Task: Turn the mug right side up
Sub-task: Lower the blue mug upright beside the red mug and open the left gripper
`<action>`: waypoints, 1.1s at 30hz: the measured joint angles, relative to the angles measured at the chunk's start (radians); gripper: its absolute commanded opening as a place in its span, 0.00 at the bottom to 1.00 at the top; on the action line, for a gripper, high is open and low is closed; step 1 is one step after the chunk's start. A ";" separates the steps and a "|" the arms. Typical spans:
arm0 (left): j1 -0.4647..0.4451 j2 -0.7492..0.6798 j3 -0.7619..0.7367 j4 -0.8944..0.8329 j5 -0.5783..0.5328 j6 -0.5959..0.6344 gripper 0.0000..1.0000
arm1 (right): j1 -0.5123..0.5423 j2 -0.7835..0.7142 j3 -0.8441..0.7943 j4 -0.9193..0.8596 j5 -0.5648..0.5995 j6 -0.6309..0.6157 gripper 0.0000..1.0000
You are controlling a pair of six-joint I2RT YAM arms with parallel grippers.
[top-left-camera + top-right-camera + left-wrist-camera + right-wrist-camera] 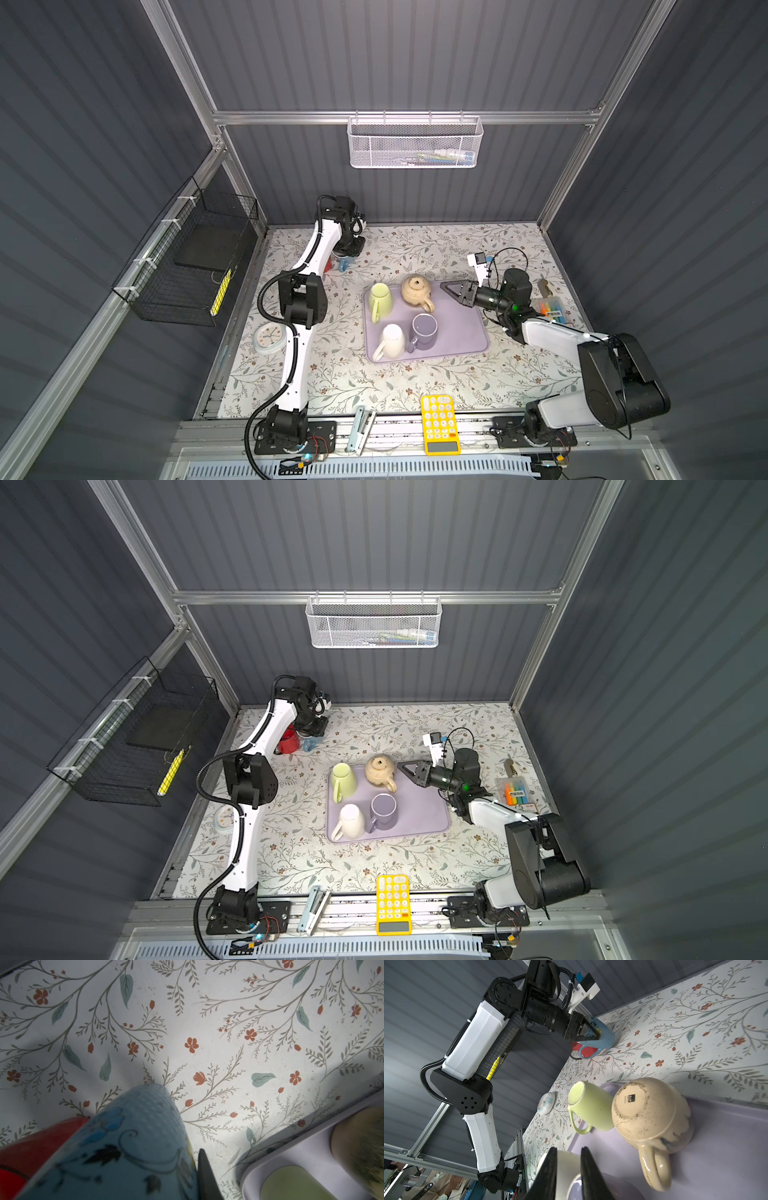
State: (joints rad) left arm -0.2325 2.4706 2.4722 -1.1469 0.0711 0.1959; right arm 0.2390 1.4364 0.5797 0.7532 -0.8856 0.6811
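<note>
A flower-printed tabletop (415, 386) lay inside a cell of dark ribbed walls and aluminium rails. At the far left of it, your left gripper (598, 1036) pinched the blue mug (607, 1038), its jaws pressed tight on the mug's wall. A red mug (288, 741) stood just beside it. No view showed you which way the blue mug's mouth faced, or whether it touched the table.

Mid-table sat a lilac tray (465, 332) bearing four more mugs. The green mug (380, 301) at the tray's far left, the beige mug (417, 293) beside it and the white mug (391, 341) at the near left all stood base up. Only the purple mug (424, 330), just right of the white one, showed an open mouth.

Your right gripper (444, 286) hovered over the tray's far edge, just right of the beige mug. Its fingers (550, 1174) were a little apart, with nothing between them.

A round clock (269, 337) lay at the table's left side, partly under your left arm. A pack of highlighters (550, 309) lay at the right edge. A yellow calculator (439, 424) and a stapler (360, 428) rested on the near rail. A white mesh basket (415, 143) hung on the far wall and a black wire basket (187, 266) on the left wall.
</note>
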 measured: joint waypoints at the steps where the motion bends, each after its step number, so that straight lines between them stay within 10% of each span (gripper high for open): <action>1: 0.000 0.004 0.000 0.002 0.000 0.000 0.00 | 0.000 0.002 0.000 0.002 0.000 0.001 0.23; 33: 0.018 0.026 0.001 -0.019 -0.001 -0.003 0.00 | 0.013 0.063 0.000 0.055 0.003 0.037 0.23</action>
State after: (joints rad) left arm -0.2142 2.4969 2.4729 -1.1656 0.0700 0.1932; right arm 0.2516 1.4998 0.5797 0.8078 -0.8822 0.7185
